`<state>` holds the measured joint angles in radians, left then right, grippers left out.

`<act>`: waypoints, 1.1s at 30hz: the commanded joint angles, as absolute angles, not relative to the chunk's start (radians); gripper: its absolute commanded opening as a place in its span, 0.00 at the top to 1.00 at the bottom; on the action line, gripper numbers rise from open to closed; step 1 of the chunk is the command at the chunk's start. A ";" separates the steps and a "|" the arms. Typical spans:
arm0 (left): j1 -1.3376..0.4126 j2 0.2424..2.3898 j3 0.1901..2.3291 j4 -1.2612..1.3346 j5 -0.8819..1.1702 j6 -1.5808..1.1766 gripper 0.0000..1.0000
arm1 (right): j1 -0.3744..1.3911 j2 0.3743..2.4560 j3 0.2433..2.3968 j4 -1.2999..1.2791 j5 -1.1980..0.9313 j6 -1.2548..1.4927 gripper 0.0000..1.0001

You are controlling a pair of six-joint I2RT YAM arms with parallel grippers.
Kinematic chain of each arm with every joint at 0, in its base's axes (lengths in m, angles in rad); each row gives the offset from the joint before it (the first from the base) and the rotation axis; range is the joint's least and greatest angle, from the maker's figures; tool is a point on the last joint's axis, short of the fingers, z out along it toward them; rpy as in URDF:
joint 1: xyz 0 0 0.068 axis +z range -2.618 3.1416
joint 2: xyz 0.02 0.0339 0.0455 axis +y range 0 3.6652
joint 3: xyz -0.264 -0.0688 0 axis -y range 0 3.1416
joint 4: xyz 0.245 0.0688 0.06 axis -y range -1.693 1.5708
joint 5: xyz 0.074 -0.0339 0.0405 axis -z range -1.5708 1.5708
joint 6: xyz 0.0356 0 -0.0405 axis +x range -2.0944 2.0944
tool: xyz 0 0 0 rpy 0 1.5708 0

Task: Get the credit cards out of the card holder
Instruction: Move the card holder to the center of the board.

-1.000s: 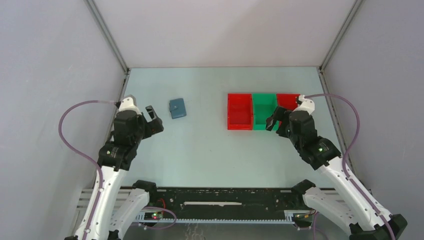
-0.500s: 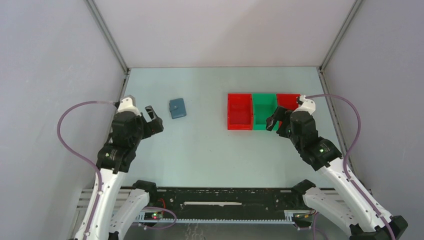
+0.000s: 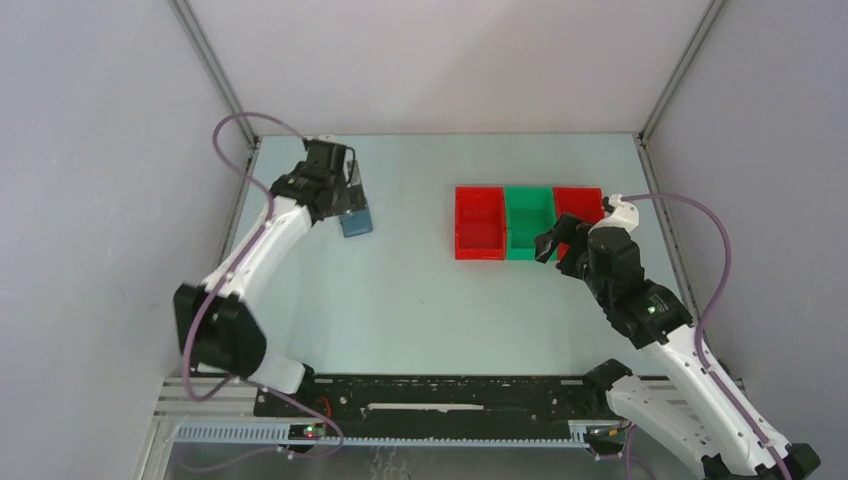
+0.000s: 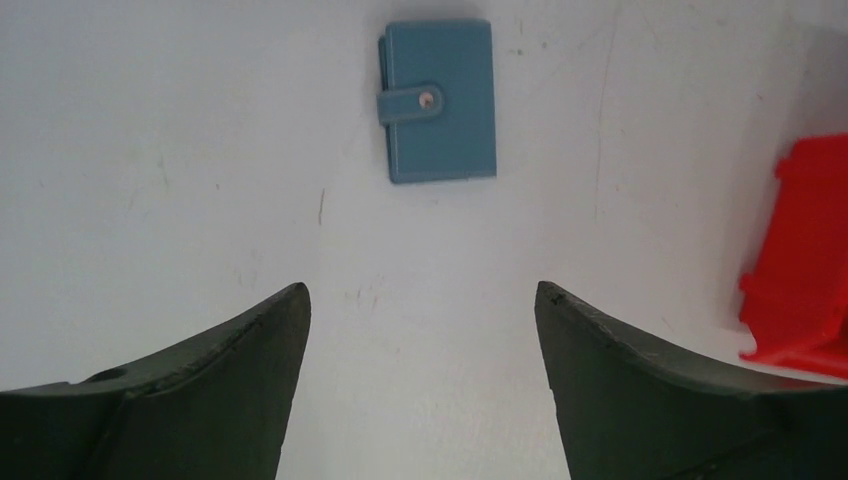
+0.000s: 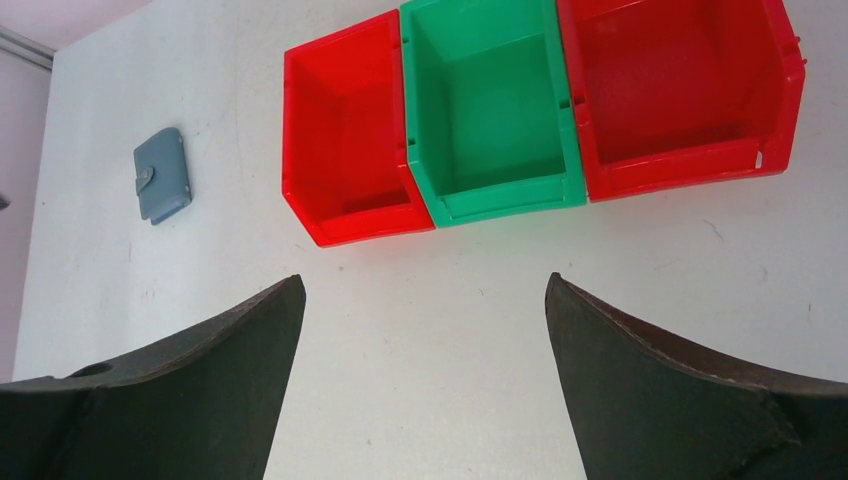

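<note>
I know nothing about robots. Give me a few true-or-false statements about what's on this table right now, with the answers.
1. The card holder is closed, its strap fastened. True.
2. Cards lie loose beside it. False: no card shows outside it.
3. The left pincer is open and holds nothing. True.
4. The middle bin is red. False: it is green.
5. The right pincer grips a bin. False: it is open, holding nothing.
</note>
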<state>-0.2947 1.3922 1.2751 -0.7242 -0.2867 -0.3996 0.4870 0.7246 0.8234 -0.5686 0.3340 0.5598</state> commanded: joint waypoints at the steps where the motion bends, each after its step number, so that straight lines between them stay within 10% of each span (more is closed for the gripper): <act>1: -0.295 1.620 1.483 -0.743 -0.441 -0.405 0.15 | 0.494 0.701 0.833 -0.602 0.356 0.592 0.00; 19: -0.253 2.154 1.832 -0.819 -0.447 -0.411 0.35 | 0.488 0.628 0.833 -0.678 0.380 0.592 0.00; 24: -0.241 2.159 1.817 -0.806 -0.398 -0.425 0.03 | 0.488 0.622 0.833 -0.684 0.382 0.597 0.00; 33: -0.208 2.145 1.740 -0.755 -0.258 -0.447 0.00 | 0.489 0.638 0.833 -0.689 0.381 0.607 0.01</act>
<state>-0.2214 2.1731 1.7710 -0.7898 -0.3290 -0.4179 0.4877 0.6289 0.8234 -0.6804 0.3725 0.5861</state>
